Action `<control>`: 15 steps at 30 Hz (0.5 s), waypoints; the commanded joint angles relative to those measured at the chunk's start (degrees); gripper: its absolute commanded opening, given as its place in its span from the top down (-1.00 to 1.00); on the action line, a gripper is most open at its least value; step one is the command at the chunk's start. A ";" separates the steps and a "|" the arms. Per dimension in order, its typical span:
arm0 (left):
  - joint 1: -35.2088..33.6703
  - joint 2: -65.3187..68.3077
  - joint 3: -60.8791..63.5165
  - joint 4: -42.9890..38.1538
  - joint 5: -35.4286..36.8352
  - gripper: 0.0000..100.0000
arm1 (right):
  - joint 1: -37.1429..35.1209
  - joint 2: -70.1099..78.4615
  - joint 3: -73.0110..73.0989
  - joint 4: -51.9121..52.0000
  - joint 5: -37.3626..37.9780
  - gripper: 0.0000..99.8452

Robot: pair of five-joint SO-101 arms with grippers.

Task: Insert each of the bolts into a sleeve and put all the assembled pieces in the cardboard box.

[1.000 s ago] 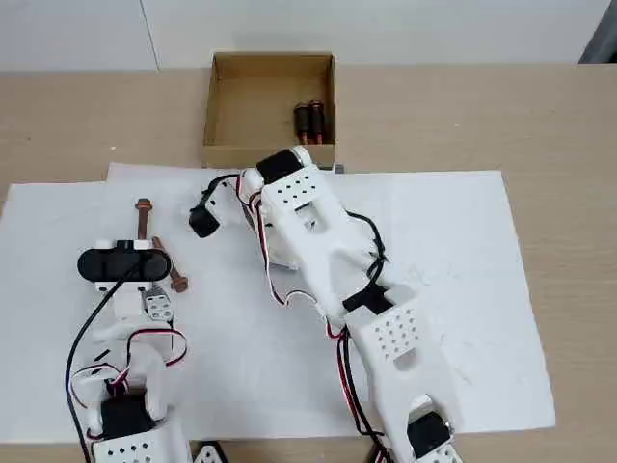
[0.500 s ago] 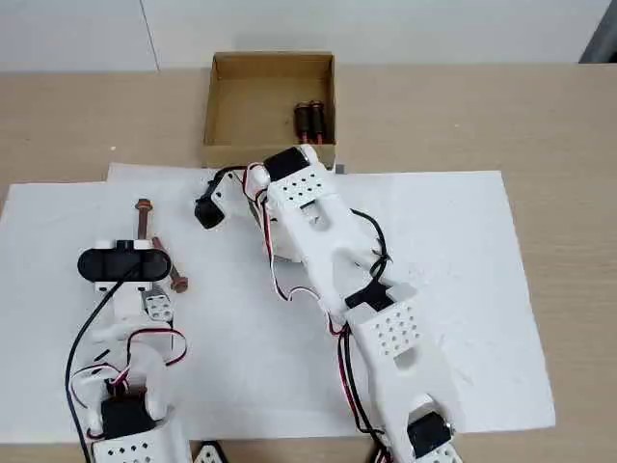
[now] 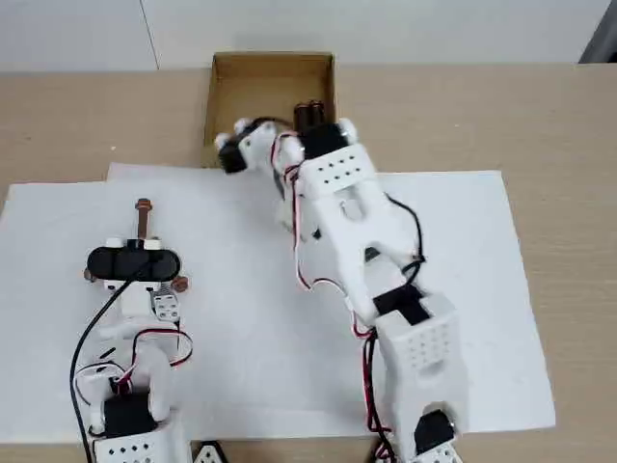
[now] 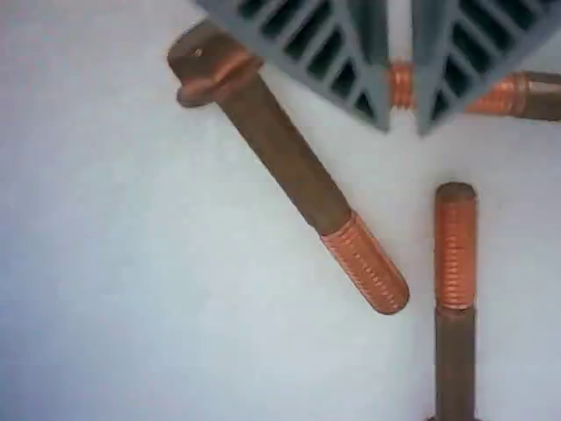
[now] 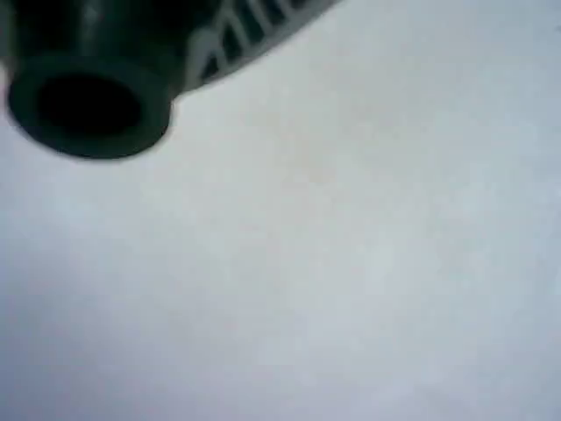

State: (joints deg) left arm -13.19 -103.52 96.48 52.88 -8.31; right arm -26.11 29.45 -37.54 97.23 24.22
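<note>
Three copper-brown bolts lie on the white paper under my left arm. One lies slantwise, one points toward the gripper, and a third runs crosswise behind my left gripper. That gripper hovers over it, shut to a thin slit and gripping nothing. In the high view, a bolt sticks out beyond the left wrist. My right gripper is shut on a black sleeve, held at the front left corner of the cardboard box.
Assembled dark pieces lie inside the box against its right wall. The right arm stretches diagonally across the middle of the paper. The wooden table surrounds the sheet, with open paper to the right.
My right arm has swung away from the paper's middle toward the box, carrying the black sleeve. The left arm shifted only slightly over the bolts.
</note>
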 commanded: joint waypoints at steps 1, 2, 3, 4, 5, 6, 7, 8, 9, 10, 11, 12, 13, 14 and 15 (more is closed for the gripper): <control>0.44 -0.44 -0.13 -1.32 0.53 0.99 | 3.03 -7.87 -0.44 1.19 -5.27 0.99; 0.44 -0.44 -0.13 -1.32 0.53 0.99 | 3.74 -9.19 -0.26 1.19 -6.68 0.99; 0.35 -0.44 -0.13 -1.32 0.53 0.99 | 4.26 -10.42 -0.09 1.27 -8.44 0.99; 0.26 -0.44 -0.13 -1.32 0.53 0.99 | 4.88 -11.65 -0.09 1.36 -10.11 0.99; 0.26 -0.44 -0.13 -1.32 0.53 0.99 | 5.67 -12.79 -0.09 1.63 -11.69 0.99; 0.26 -0.44 -0.13 -1.32 0.53 0.99 | 6.55 -13.85 -0.09 1.63 -13.10 0.99; 0.26 -0.44 -0.13 -1.32 0.53 0.99 | 7.43 -14.90 -0.09 1.71 -14.42 0.99; 0.35 -0.44 -0.13 -1.32 0.53 0.99 | 8.40 -16.04 0.18 1.71 -15.47 0.99; 0.35 -0.44 -0.13 -1.32 0.53 0.99 | 9.36 -17.27 0.97 1.71 -16.09 0.99; 0.35 -0.44 -0.13 -1.32 0.53 0.99 | 10.24 -18.86 2.29 1.71 -16.44 0.99; 0.35 -0.44 -0.13 -1.32 0.53 0.99 | 10.95 -20.79 4.40 1.71 -16.70 0.99; 0.35 -0.44 -0.13 -1.23 0.53 0.99 | 11.65 -22.81 6.86 1.71 -16.70 0.99; 0.35 -0.44 -0.13 -1.23 0.53 0.99 | 12.26 -25.19 9.67 1.71 -16.79 0.99; 0.35 -0.44 -0.13 -1.14 0.53 0.99 | 12.79 -27.74 12.57 1.71 -16.79 0.99; 0.35 -0.44 -0.31 -0.62 0.53 0.99 | 13.49 -30.46 15.82 1.71 -16.88 0.99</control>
State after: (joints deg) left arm -13.19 -103.52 96.48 52.88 -8.31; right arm -14.33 8.09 -27.52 98.29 8.13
